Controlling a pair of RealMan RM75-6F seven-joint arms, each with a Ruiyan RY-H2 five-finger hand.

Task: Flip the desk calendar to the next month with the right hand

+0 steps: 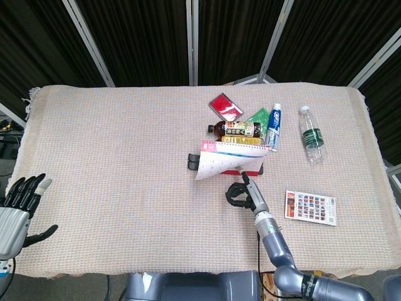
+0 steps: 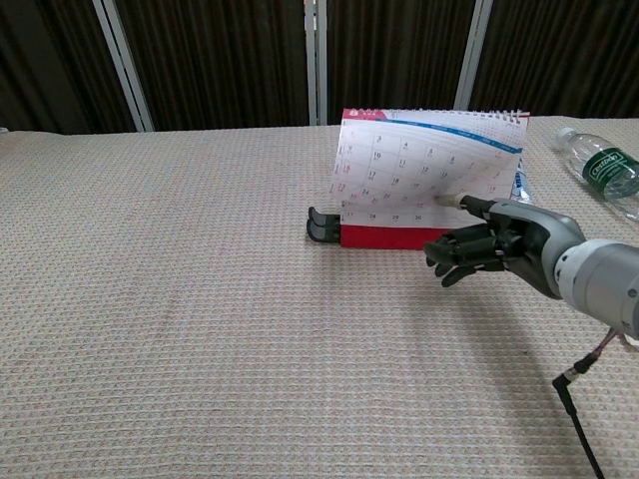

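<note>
On the table [image 1: 113, 157] the desk calendar [image 1: 227, 162] stands right of centre, the right hand [image 1: 242, 192] just before it with a fingertip seemingly touching its lifted page, bottles [image 1: 235, 130] behind it, a card [image 1: 311, 207] right, the left hand [image 1: 17, 210] far left.

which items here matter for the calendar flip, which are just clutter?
Job: desk calendar, top page lifting; right hand with a fingertip on the front of that page.

Clutter: tea bottle, toothpaste tube, water bottle, red case, green packet, printed card, black clip, idle left hand.
</note>
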